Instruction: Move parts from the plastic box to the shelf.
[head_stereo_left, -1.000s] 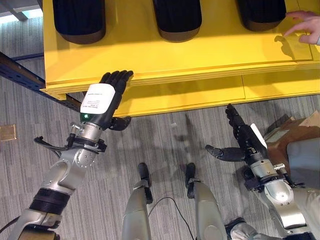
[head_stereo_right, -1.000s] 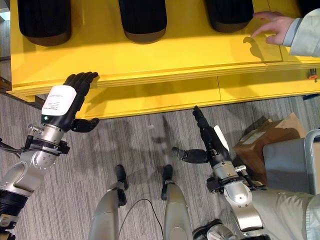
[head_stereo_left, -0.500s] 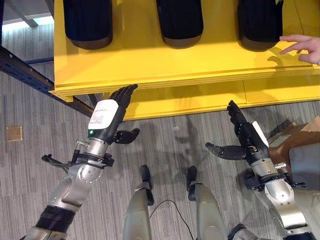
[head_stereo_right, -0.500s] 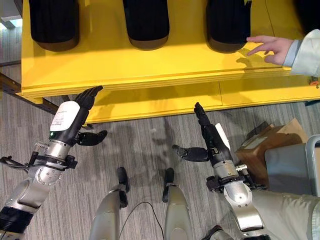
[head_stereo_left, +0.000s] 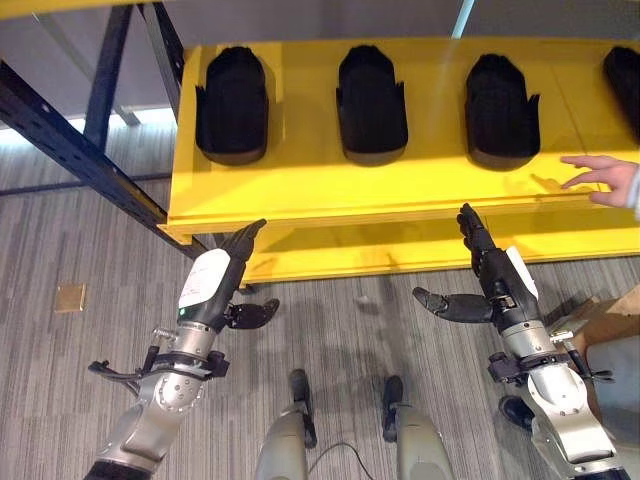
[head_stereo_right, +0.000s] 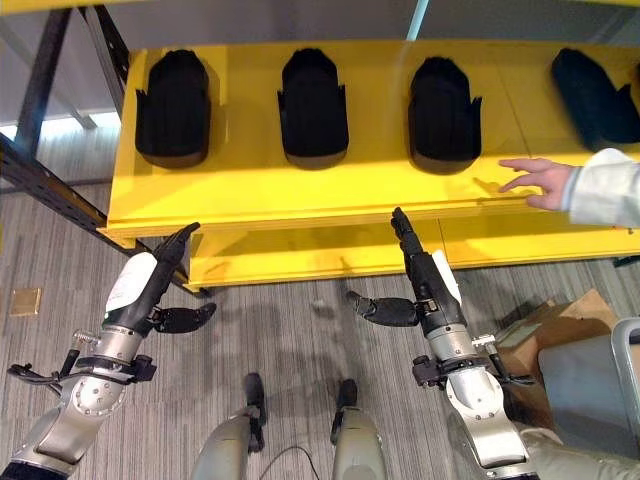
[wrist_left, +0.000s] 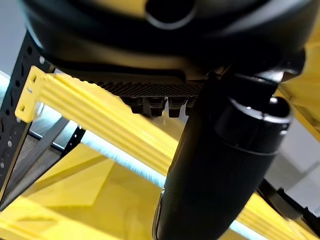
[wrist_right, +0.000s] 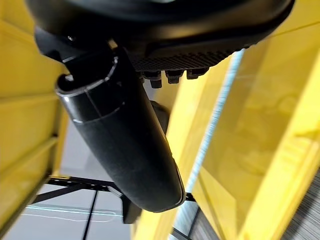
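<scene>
Shelf (head_stereo_left: 300, 185): yellow, on a dark frame (head_stereo_left: 70, 140).
On shelf: four black parts (head_stereo_left: 371, 98) in a row; a person's hand (head_stereo_left: 610, 180) at the right end.

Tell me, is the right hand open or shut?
Open. The right hand has straight fingers pointing at the yellow shelf, thumb spread aside, and holds nothing.

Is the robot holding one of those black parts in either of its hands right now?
No, the left hand and right hand are both open and empty in front of the yellow shelf, where the black parts sit.
</scene>
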